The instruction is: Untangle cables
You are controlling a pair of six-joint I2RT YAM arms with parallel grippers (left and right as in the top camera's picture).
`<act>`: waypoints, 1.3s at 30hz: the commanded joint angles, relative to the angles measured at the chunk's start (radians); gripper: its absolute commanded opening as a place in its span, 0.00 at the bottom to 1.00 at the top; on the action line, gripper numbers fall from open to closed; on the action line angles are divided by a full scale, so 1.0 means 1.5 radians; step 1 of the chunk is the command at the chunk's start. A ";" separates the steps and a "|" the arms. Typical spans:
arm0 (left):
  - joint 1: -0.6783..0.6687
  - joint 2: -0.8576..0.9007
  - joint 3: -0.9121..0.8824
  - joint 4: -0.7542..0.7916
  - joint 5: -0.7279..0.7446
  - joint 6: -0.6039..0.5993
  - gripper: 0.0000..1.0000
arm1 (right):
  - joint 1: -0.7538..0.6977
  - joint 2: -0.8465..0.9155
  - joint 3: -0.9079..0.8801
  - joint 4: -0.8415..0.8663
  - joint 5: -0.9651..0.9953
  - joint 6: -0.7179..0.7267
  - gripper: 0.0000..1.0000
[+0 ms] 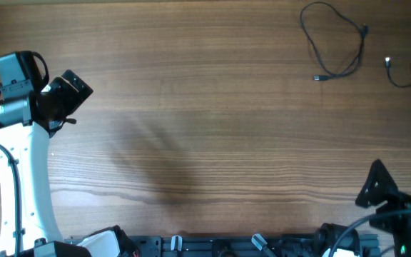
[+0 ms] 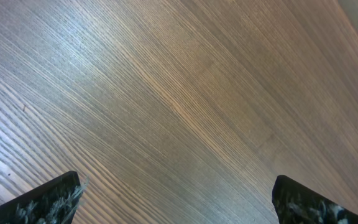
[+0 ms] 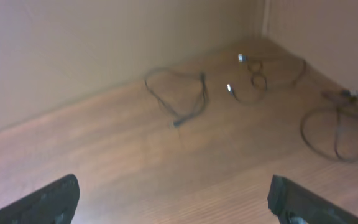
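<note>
Several cables [image 1: 363, 30] lie in loose loops at the bench's [image 1: 205, 107] far right corner, while the left end effector [image 2: 176, 180] and right end effector [image 3: 174, 180] hang released, grasping nothing.

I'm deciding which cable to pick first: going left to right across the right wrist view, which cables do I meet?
Looped cable → silver-tipped cable → coiled cable near the right edge.
</note>
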 commanded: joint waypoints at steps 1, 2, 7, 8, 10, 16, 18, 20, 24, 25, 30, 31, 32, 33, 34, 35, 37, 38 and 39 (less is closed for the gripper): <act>0.003 -0.005 0.005 0.002 0.003 0.003 1.00 | 0.002 -0.009 -0.078 0.089 -0.023 -0.008 1.00; 0.003 -0.005 0.005 0.002 0.003 0.003 1.00 | 0.002 -0.009 -0.103 0.126 -0.027 -0.008 1.00; 0.003 -0.005 0.005 0.002 0.003 0.003 1.00 | 0.002 -0.010 -0.247 0.318 -0.092 -0.031 1.00; 0.003 -0.005 0.005 0.002 0.003 0.003 1.00 | 0.002 -0.019 -0.293 0.364 -0.108 -0.032 1.00; 0.003 -0.005 0.005 0.002 0.003 0.003 1.00 | 0.002 -0.042 -0.340 0.400 -0.121 -0.027 1.00; 0.003 -0.005 0.005 0.002 0.003 0.003 1.00 | 0.002 -0.165 -0.527 0.567 -0.139 -0.013 1.00; 0.003 -0.005 0.005 0.002 0.003 0.003 1.00 | 0.002 -0.192 -0.591 0.645 -0.140 -0.006 1.00; 0.003 -0.005 0.005 0.002 0.003 0.003 1.00 | 0.006 -0.204 -0.650 0.709 -0.140 -0.006 1.00; 0.003 -0.005 0.005 0.002 0.003 0.003 1.00 | 0.050 -0.225 -0.730 0.772 -0.105 -0.006 1.00; 0.003 -0.005 0.005 0.002 0.003 0.003 1.00 | 0.059 -0.228 -0.743 0.785 -0.097 -0.006 1.00; 0.003 -0.005 0.005 0.002 0.003 0.003 1.00 | 0.067 -0.253 -0.788 0.808 -0.033 0.039 1.00; 0.003 -0.005 0.005 0.002 0.003 0.003 1.00 | 0.067 -0.266 -0.801 0.811 -0.019 0.056 1.00; 0.003 -0.005 0.005 0.002 0.003 0.003 1.00 | 0.067 -0.277 -0.810 0.811 -0.016 0.065 1.00; 0.003 -0.005 0.005 0.002 0.003 0.003 1.00 | 0.067 -0.286 -0.819 0.811 -0.017 0.065 1.00; 0.003 -0.005 0.005 0.002 0.003 0.003 1.00 | 0.067 -0.295 -0.829 0.811 -0.017 0.069 1.00; 0.003 -0.005 0.005 0.002 0.003 0.003 1.00 | 0.067 -0.301 -0.836 0.811 -0.017 0.077 1.00; 0.003 -0.005 0.005 0.002 0.003 0.003 1.00 | 0.067 -0.306 -0.850 0.816 -0.016 0.070 1.00; 0.003 -0.005 0.005 0.002 0.003 0.003 1.00 | 0.067 -0.306 -0.857 0.819 -0.017 0.061 1.00; 0.003 -0.005 0.005 0.002 0.003 0.003 1.00 | 0.067 -0.306 -0.865 0.820 -0.017 0.059 1.00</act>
